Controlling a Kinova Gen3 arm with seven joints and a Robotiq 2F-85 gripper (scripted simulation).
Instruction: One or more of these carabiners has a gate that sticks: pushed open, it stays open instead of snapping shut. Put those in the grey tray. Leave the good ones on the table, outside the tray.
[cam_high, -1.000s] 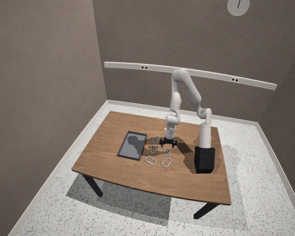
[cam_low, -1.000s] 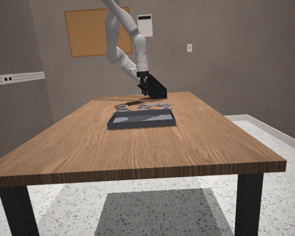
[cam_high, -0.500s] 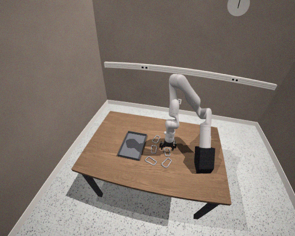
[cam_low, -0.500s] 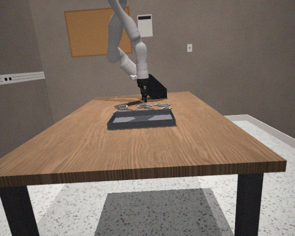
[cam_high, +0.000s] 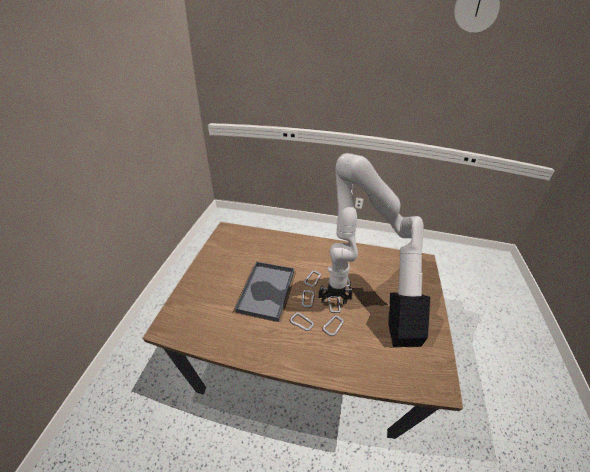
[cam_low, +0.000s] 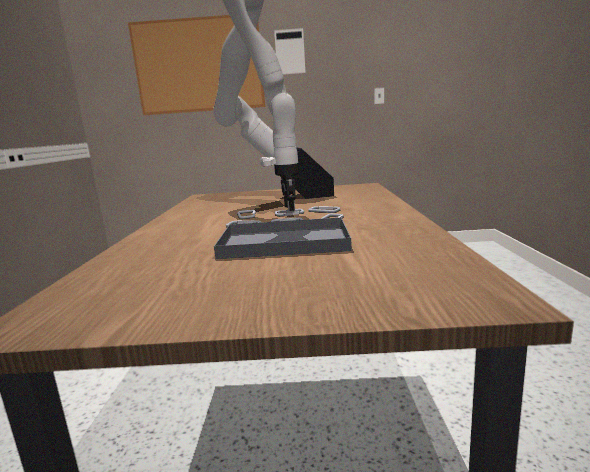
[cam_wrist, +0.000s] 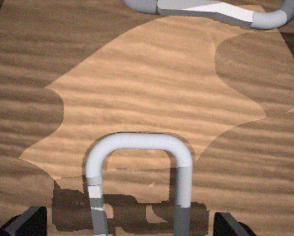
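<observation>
My gripper (cam_high: 335, 300) (cam_low: 291, 207) (cam_wrist: 131, 222) is open and empty, low over one silver carabiner (cam_high: 336, 312) (cam_low: 280, 213) (cam_wrist: 142, 140). Its fingers stand on either side of that carabiner, clear of it in the wrist view; the carabiner's lower part is out of that view. Another carabiner (cam_wrist: 205, 11) lies beyond it, mostly hidden behind the gripper in the top view. More carabiners lie on the table: one at the back (cam_high: 308, 277), one beside the tray (cam_high: 303, 299), and two nearer the front, left (cam_high: 298, 326) and right (cam_high: 339, 327). The grey tray (cam_high: 257, 315) (cam_low: 285, 248) is empty.
The wooden table (cam_high: 240, 345) (cam_low: 300, 300) carries everything. The tray's raised walls stand left of the carabiners in the top view. The black robot base (cam_high: 409, 320) (cam_low: 317, 177) stands on the right. Carabiners lie close around the gripper.
</observation>
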